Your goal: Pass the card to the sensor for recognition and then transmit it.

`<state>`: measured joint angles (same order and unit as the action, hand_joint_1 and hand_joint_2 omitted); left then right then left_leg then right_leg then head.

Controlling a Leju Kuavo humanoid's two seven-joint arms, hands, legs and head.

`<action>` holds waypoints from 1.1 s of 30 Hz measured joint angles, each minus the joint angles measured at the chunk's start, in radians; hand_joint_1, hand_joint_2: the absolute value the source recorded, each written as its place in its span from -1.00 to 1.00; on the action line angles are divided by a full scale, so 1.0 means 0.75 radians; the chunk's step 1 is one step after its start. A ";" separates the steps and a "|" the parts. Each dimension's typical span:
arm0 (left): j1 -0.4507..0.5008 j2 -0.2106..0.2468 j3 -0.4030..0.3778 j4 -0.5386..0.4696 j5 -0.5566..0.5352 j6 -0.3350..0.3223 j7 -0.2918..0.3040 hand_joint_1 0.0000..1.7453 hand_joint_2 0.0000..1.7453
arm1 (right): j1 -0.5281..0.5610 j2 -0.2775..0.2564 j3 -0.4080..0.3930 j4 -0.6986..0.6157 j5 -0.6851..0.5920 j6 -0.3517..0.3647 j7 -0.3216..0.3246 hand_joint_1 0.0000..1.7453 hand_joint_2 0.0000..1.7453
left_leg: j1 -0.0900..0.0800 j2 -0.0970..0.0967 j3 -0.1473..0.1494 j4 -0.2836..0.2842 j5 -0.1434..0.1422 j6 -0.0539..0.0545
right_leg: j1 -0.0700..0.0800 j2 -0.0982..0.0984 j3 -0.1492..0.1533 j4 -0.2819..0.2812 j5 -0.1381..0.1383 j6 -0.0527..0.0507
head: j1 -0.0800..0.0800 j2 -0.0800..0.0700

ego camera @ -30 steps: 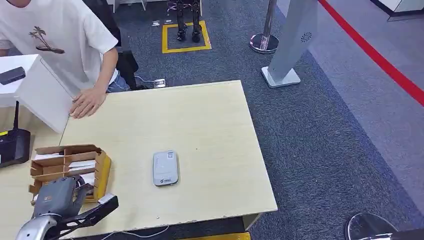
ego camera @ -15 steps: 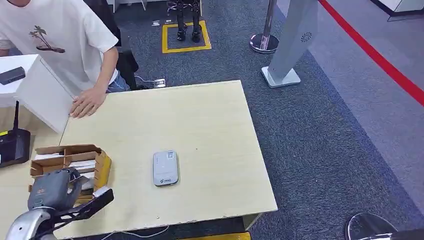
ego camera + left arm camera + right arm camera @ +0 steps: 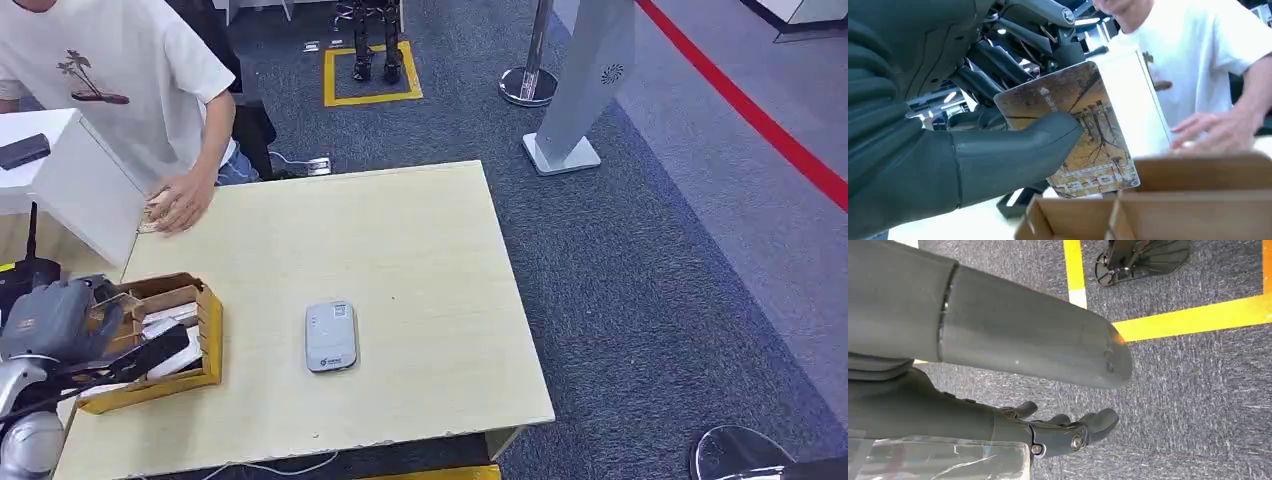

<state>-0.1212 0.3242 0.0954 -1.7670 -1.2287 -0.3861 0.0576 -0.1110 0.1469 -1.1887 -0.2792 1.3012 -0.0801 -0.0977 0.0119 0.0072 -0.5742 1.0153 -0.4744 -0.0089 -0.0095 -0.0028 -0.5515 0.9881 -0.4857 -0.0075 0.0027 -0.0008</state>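
Observation:
My left hand (image 3: pixel 58 322) hovers at the left end of the cardboard box (image 3: pixel 207 330), above the table's left side. Its thumb (image 3: pixel 1013 155) and fingers pinch a brown printed card (image 3: pixel 1083 125), which stands upright above the box's compartments (image 3: pixel 1198 200). The sensor (image 3: pixel 331 335), a flat grey-white device, lies on the wooden table (image 3: pixel 400 250) to the right of the box, apart from the hand. My right hand (image 3: pixel 948 405) hangs over grey carpet with its fingers (image 3: pixel 1070 432) apart and nothing in it.
A person in a white T-shirt sits at the far left, with a hand (image 3: pixel 180 205) resting on the table corner by a white box (image 3: pixel 85 190). A black router (image 3: pixel 20 285) sits left of the cardboard box. White cards lie in the box.
My left hand has risen from the front part of the box and moved back and left, carrying the card. The person's hand has shifted slightly.

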 joint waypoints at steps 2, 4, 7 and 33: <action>-0.032 0.024 0.002 0.007 0.016 -0.019 0.000 1.00 1.00 | 0.000 0.000 0.001 0.000 0.001 -0.002 0.005 -1.00 1.00 | 0.000 0.000 0.000 0.000 0.000 0.000 | 0.000 0.000 0.000 0.000 0.000 0.000 | 0.000 0.001; -0.065 0.056 0.003 0.015 0.058 -0.047 0.000 1.00 1.00 | 0.000 0.000 0.001 0.000 0.002 -0.003 0.007 -1.00 1.00 | 0.000 0.000 0.000 0.000 0.000 0.000 | 0.000 0.000 0.000 0.000 0.000 0.000 | 0.000 0.000; -0.111 0.123 0.003 0.026 0.149 -0.092 0.002 1.00 1.00 | 0.000 -0.001 0.001 0.000 0.008 -0.003 0.010 -1.00 1.00 | 0.000 0.001 0.000 0.000 0.000 0.000 | 0.000 0.001 0.000 0.000 0.000 0.000 | 0.000 0.001; -0.557 0.227 -0.022 0.373 -0.015 -0.079 0.107 1.00 1.00 | -0.016 -0.002 0.017 0.020 0.046 0.005 0.017 -1.00 1.00 | 0.001 0.003 0.000 0.000 0.000 -0.001 | 0.001 0.003 -0.002 0.000 0.001 -0.001 | 0.000 0.001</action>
<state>-0.5387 0.4945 0.0789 -1.4874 -1.2398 -0.4452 0.1381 -0.1228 0.1453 -1.1757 -0.2644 1.3355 -0.0763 -0.0847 0.0127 0.0094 -0.5745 1.0155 -0.4740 -0.0093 -0.0084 -0.0006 -0.5526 0.9883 -0.4850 -0.0080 0.0027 -0.0004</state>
